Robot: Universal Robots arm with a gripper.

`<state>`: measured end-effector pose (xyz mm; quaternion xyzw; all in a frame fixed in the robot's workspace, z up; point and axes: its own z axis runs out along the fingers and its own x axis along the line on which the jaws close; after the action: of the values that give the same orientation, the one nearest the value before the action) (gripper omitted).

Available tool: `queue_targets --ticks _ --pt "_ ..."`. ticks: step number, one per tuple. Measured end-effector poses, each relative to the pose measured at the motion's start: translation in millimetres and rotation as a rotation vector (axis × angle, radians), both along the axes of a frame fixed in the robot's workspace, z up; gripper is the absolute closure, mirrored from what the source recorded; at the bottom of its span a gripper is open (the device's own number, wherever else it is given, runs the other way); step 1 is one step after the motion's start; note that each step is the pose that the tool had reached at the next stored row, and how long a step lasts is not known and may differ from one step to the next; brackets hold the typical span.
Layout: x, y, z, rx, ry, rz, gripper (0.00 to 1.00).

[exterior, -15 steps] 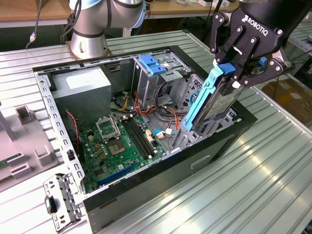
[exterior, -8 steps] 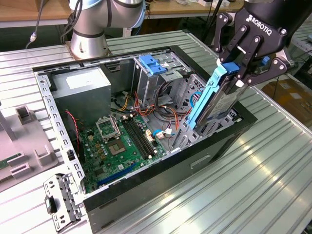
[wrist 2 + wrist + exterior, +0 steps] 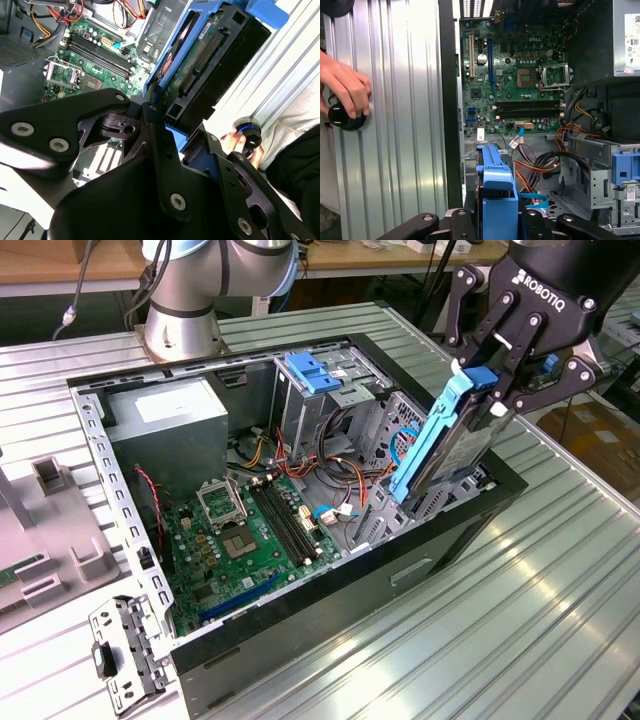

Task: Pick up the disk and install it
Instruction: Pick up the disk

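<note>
**Blue-edged disk clamped, tilted over the open case**

Black fingers of the gripper are clenched on the disk's upper end, pinching the bright blue carrier that frames it. The disk hangs steeply tilted, top leaning toward the exterior view's right. Its lower end dips inside the case at the corner on that side, among the metal bay walls. In the second wrist view its green circuit-board face shows. Beside it lie bundled red, orange and yellow cables, then the green motherboard flat on the case floor. Further back stand a taller metal drive cage topped by a blue latch and a grey power supply. Outside the case, on the ribbed metal table, a person's hand rests on a black round knob.
</note>
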<state>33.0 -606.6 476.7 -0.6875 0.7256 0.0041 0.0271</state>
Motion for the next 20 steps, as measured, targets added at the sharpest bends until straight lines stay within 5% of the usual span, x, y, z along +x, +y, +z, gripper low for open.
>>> queue_targets --ticks 20 --pt "22.5 0.0 -0.6 -0.0001 0.0001 0.000 0.63"
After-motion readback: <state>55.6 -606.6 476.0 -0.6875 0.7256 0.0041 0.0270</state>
